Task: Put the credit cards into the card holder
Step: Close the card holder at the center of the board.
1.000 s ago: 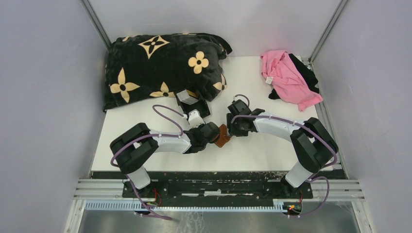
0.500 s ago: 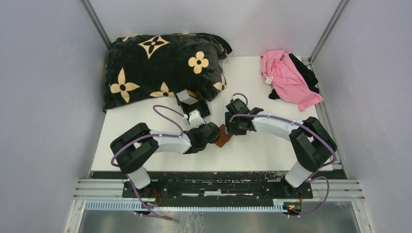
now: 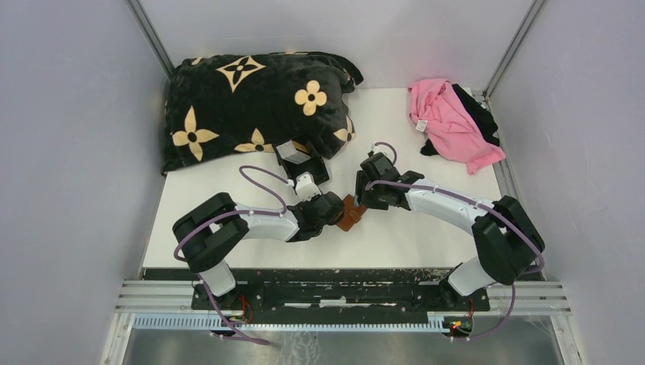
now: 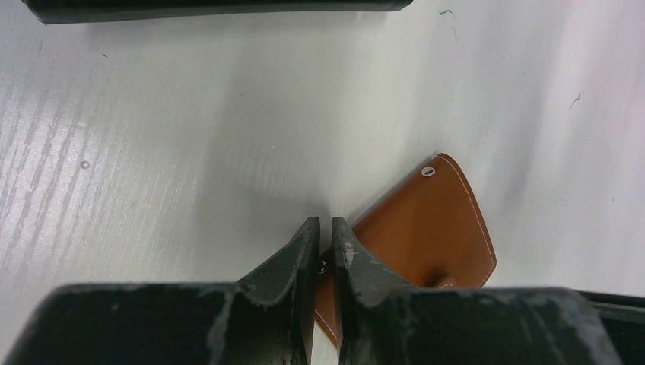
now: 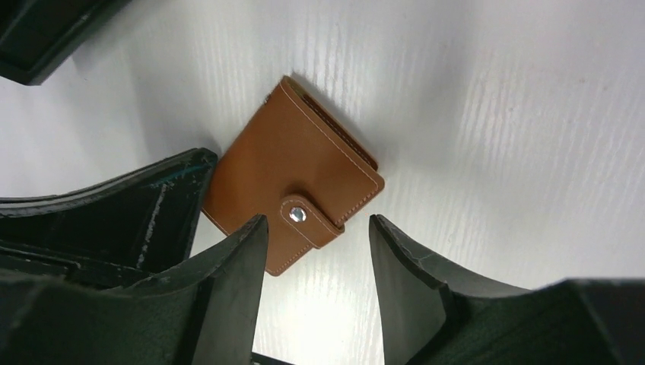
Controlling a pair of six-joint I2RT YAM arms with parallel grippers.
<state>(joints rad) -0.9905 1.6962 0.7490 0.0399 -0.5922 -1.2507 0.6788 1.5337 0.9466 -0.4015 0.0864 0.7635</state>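
The card holder [image 3: 351, 215] is a brown leather wallet lying closed, its snap tab [image 5: 298, 216] fastened. It also shows in the left wrist view [image 4: 426, 232] and the right wrist view [image 5: 293, 156]. My left gripper [image 3: 337, 208] [image 4: 324, 225] is shut, its tips over the wallet's left corner; I cannot tell if they press on it. My right gripper [image 3: 364, 201] [image 5: 318, 222] is open just above the wallet's tab side, holding nothing. A pale stack of credit cards [image 3: 291, 151] sits in the black tray behind the left arm.
The black tray [image 3: 313, 169] stands just behind the left wrist; its edge also shows in the left wrist view [image 4: 213, 9]. A black flowered blanket [image 3: 251, 106] fills the back left. Pink and black cloths [image 3: 449, 118] lie at the back right.
The right arm's elbow has swung out to the right and its wrist has shifted slightly back and right. The wallet and the left arm have not moved.
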